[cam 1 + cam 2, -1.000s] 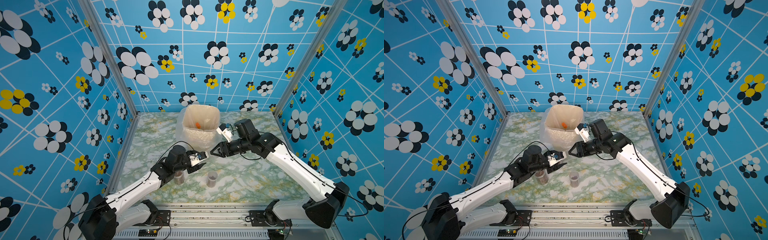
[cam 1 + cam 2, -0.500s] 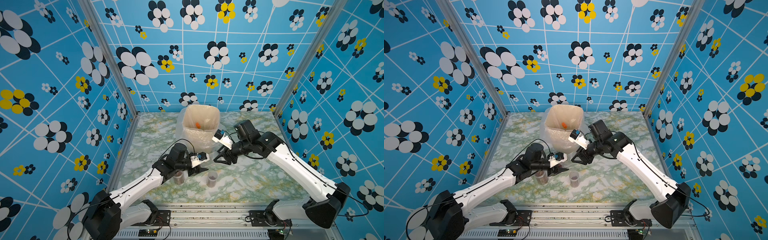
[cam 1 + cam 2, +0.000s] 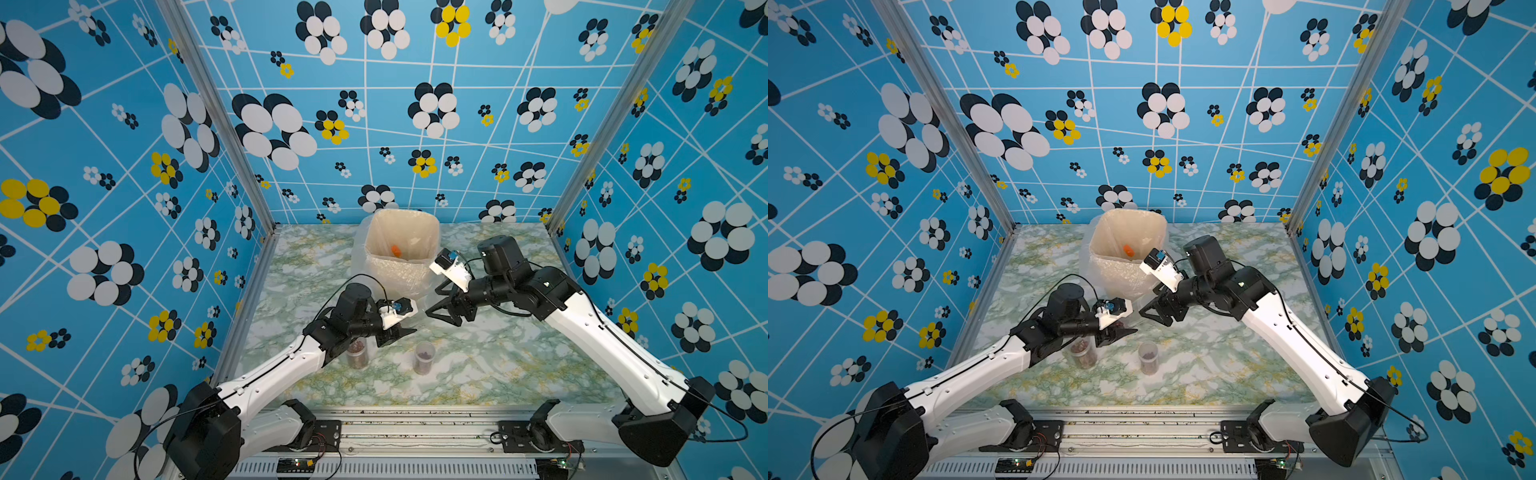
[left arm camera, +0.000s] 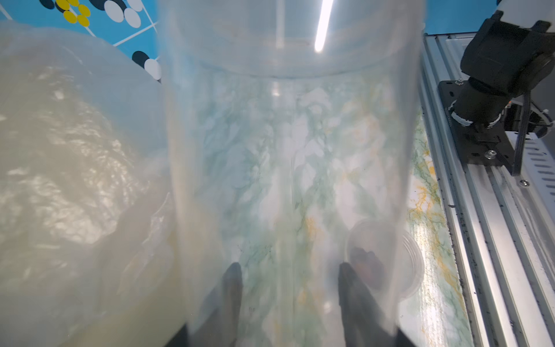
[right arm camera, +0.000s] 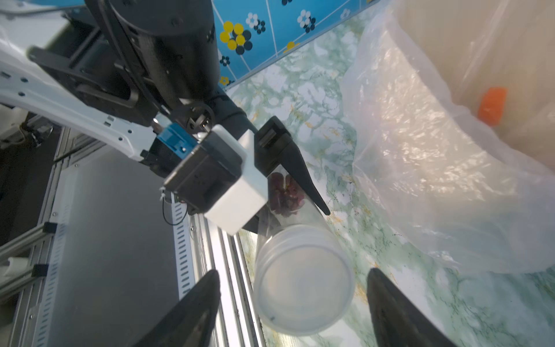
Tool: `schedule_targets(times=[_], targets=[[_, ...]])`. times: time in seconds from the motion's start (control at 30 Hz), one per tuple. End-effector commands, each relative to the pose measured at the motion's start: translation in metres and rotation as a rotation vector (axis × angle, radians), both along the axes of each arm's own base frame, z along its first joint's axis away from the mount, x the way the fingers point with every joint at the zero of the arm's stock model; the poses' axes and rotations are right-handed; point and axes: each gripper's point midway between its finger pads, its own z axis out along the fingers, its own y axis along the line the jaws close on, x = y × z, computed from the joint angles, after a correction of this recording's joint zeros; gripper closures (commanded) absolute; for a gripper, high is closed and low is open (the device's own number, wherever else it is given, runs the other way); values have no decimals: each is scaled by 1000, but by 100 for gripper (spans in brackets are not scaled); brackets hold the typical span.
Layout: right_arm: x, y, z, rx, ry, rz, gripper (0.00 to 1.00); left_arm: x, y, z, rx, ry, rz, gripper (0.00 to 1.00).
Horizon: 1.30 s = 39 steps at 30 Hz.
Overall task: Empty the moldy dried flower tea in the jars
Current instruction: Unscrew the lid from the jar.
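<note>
- The left arm (image 3: 270, 374) reaches over the near left part of the marbled desk (image 3: 519, 365). The left jaws are closed on a clear jar (image 5: 300, 237).
- That clear jar lies on its side in the air, with its lidded end turned toward the right arm (image 3: 602, 332).
- In the right wrist view, one black finger (image 5: 295, 171) of the left jaws runs along the jar's wall. Reddish and pinkish dried tea (image 5: 285, 192) sits in the end of the jar away from the lid.
- The round see-through lid (image 5: 303, 285) is on the jar.
- The right jaws stand wide apart, one on each side of the lid. The right wrist view shows a gap between each of them and the lid, so they grip nothing.
- A second jar (image 3: 357, 353) stands upright on the desk, just beside the left arm and partly under it.
- A third jar (image 3: 424, 358) stands upright well apart from it, nearer the middle of the desk.
- Both standing jars hold brownish tea in both top views. Whether their lids are on cannot be told.
- The left wrist view looks through the blurred wall of the clear jar, with the third jar (image 4: 411, 270) dimly visible beyond it.
- A cream bin (image 3: 380, 237), lined with a crinkled plastic bag (image 3: 390, 278), stands at the back middle of the desk, close behind both jaws.
- A single orange piece (image 3: 396, 250) lies inside the bin.
</note>
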Motion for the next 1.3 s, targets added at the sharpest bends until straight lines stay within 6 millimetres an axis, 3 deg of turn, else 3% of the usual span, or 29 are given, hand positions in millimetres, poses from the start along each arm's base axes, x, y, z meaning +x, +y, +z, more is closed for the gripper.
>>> schedule_targets(times=[0.0,0.17,0.27,0.4,0.63,0.73,0.87,1.0,1.13,1.27], targets=[[6,4,32,192,137,-161,8,14,6,12,15,-76,78,80],[18,-10,2,108,337,-371,6,19,11,12,44,-129,117,80],[21,-9,-16,44,400,-396,5,19,11,12,56,-152,123,80],[25,-5,-26,21,431,-400,9,17,9,11,67,-163,116,80],[23,4,-32,40,468,-362,31,15,5,8,73,-161,104,80],[21,6,-33,44,470,-339,48,14,5,7,73,-159,99,80],[15,12,-33,48,470,-267,59,9,3,6,60,-140,77,80],[9,11,-35,4,350,-147,68,-1,-3,8,29,-109,16,80],[7,-3,-42,-130,67,33,83,-15,-10,8,-11,-51,-68,81],[13,-13,-50,-245,-186,178,88,-26,-14,10,-48,10,-139,81]])
